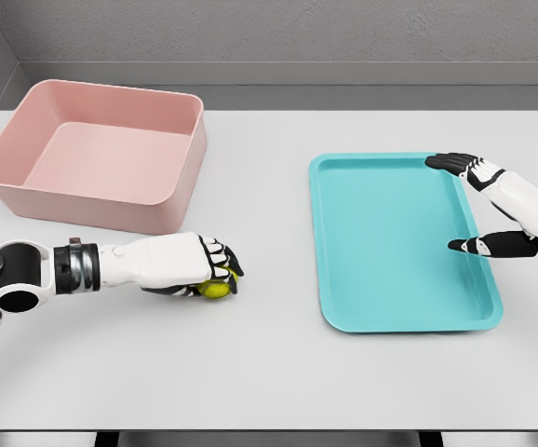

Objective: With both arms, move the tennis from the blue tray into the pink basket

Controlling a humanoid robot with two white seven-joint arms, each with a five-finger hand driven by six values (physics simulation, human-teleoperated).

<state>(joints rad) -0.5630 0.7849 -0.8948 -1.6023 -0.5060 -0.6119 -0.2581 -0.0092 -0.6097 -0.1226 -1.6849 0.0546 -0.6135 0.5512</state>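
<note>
Our left hand [199, 265] curls its fingers round the ball [217, 288] on the desk [269, 363] below the basket [101, 154]; our right hand [492, 209] hangs spread and empty over the tray [395, 279].

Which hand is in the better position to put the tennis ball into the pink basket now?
The left hand: it already grips the tennis ball just in front of the pink basket. The right hand is open over the blue tray, farther away.

Pink basket [101, 158] — teal tray [399, 307]
</note>
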